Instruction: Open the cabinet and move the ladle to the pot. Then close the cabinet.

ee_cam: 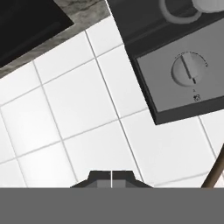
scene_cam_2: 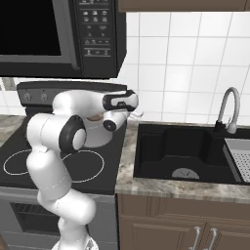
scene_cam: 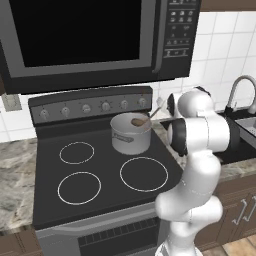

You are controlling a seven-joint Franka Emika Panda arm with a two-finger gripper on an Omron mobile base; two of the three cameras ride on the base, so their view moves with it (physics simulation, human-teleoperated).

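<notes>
Left base view, left to right: the stove top (scene_cam: 100,175) fills the lower left and centre. At centre the pot (scene_cam: 131,134) stands on the rear right burner, and the ladle (scene_cam: 140,121) is being lowered into it, its brown bowl within the rim and its thin handle leaning out to the upper right. The transfer step therefore appears incomplete. The white arm rises at the right, beside the pot.

Right base view: the arm bends across the left of the frame, hiding most of the pot. The sink (scene_cam_2: 185,151) and faucet (scene_cam_2: 228,110) occupy the right. A strip of brown cabinet (scene_cam_2: 185,5) shows along the top edge; whether its doors are open cannot be told, so closing it is judged a remaining step.

Hand view: the gripper (ee_cam: 112,174), at bottom centre, has its fingertips pressed together on the ladle's thin handle, facing white wall tile (ee_cam: 83,122). A brown shaft at the lower right edge is probably part of the ladle, held by the pincer. A stove knob (ee_cam: 189,70) sits at upper right.
</notes>
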